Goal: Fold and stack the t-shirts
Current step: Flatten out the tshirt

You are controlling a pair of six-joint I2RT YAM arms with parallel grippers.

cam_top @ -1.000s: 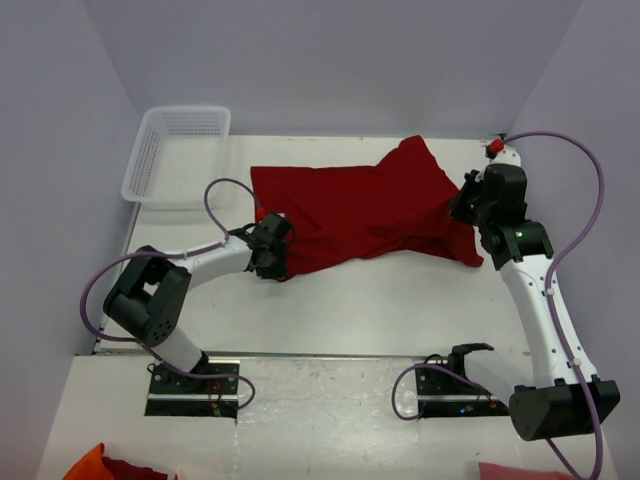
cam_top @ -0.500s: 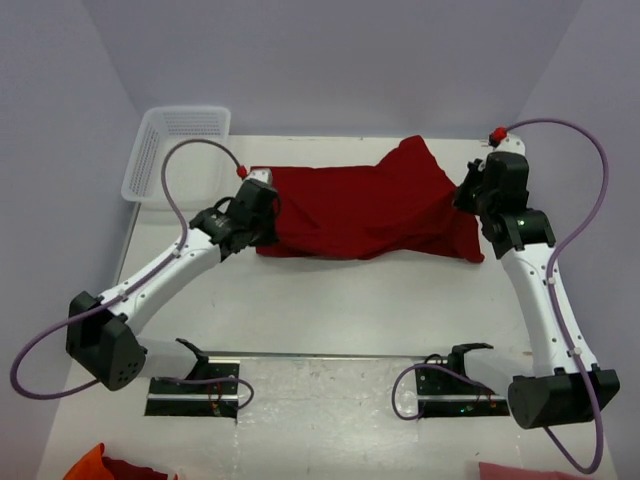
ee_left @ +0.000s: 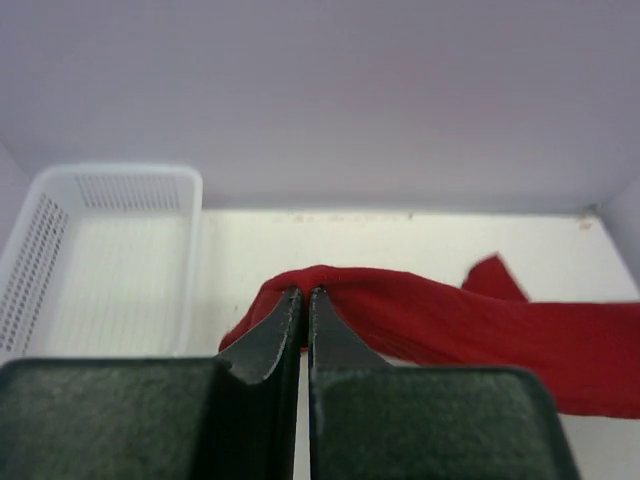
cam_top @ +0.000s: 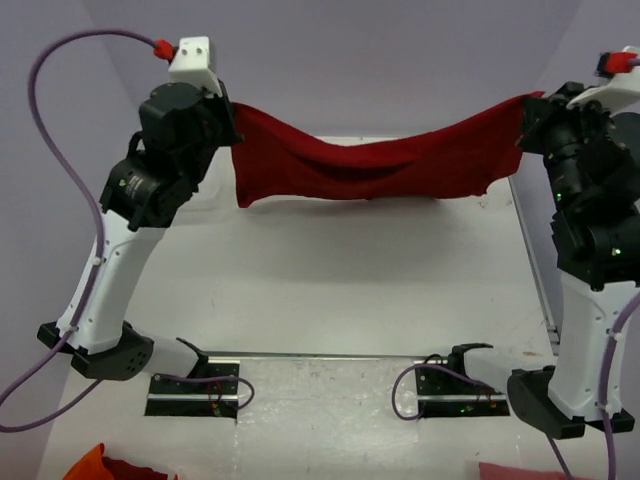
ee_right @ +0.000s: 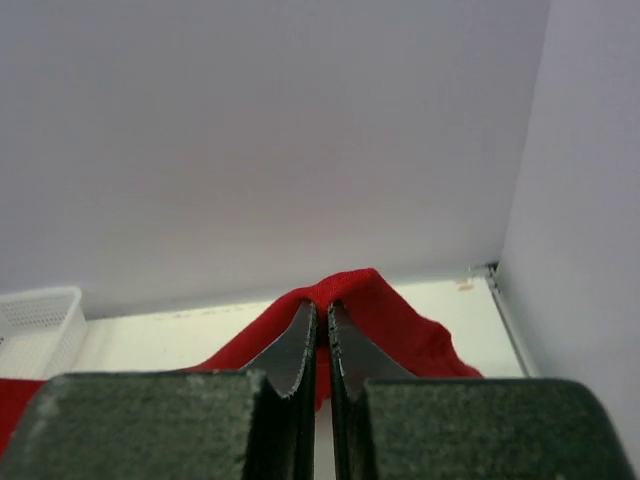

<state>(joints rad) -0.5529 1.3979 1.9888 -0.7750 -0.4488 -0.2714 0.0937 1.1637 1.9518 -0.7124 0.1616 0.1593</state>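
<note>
A white surface (cam_top: 350, 290) walled in pale panels fills the overhead view, with a dark red t-shirt (cam_top: 370, 165) strung across its far half. The cloth is stretched like a banner between two robot arms and sags in the middle. Its lower edge hangs loose toward the left side. The garment is off the surface along its upper edge; whether the lowest hem touches down cannot be told.

The left arm (cam_top: 120, 250) rears up from its base at the near edge, and the right arm (cam_top: 590, 270) stands tall opposite. Each trails a purple cable.

Seen from the left wrist, a white mesh basket (ee_left: 110, 180) sits in the far left corner of the surface, beside the shirt and apart from it.

The left end effector (ee_left: 305, 292) is closed tight, its dark fingers pinching a fold of the red fabric at the shirt's left end. The right end effector (ee_right: 322, 308) is likewise clamped shut on a peak of cloth at the right end, near the side wall.

Off the surface at the bottom of the overhead view, an orange-and-red cloth (cam_top: 100, 468) peeks in at left and a pink one (cam_top: 510, 470) at right.
</note>
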